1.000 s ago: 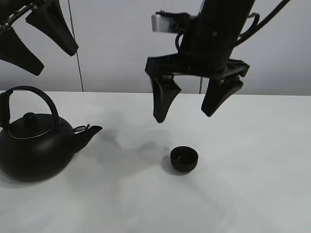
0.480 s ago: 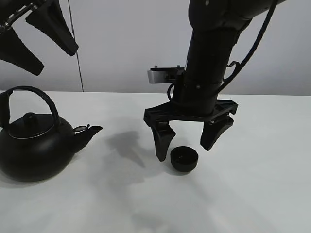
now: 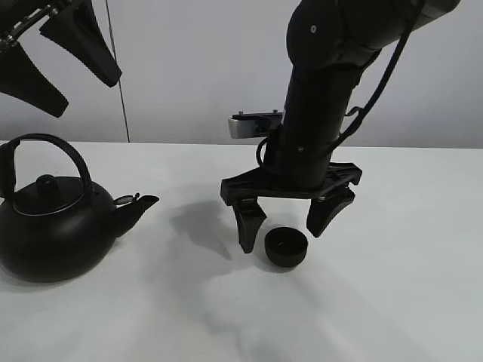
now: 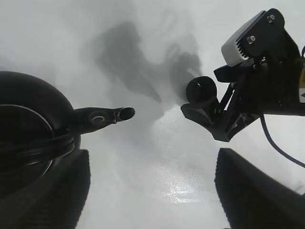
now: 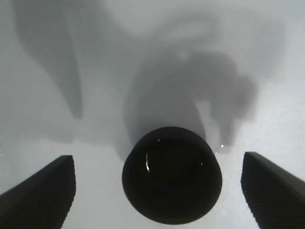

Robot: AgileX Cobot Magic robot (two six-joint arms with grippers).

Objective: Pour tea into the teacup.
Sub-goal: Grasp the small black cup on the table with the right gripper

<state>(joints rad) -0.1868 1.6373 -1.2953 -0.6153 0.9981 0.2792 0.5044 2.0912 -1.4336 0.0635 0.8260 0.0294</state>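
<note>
My right gripper [image 3: 281, 241] sits low over the white table [image 3: 400, 302], spread wide, one finger on each side of the small round matte-black teacup [image 3: 286, 247] without touching it. The cup stands upright, well apart from the spout of the big round black kettle [image 3: 53, 226]. My left gripper [image 3: 75, 90] hangs high above the kettle, also wide open.

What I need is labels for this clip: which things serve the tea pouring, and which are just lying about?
Job: teacup, kettle, right tool open on either side of the teacup, left tool open above the kettle.
Just there: table, wall.
</note>
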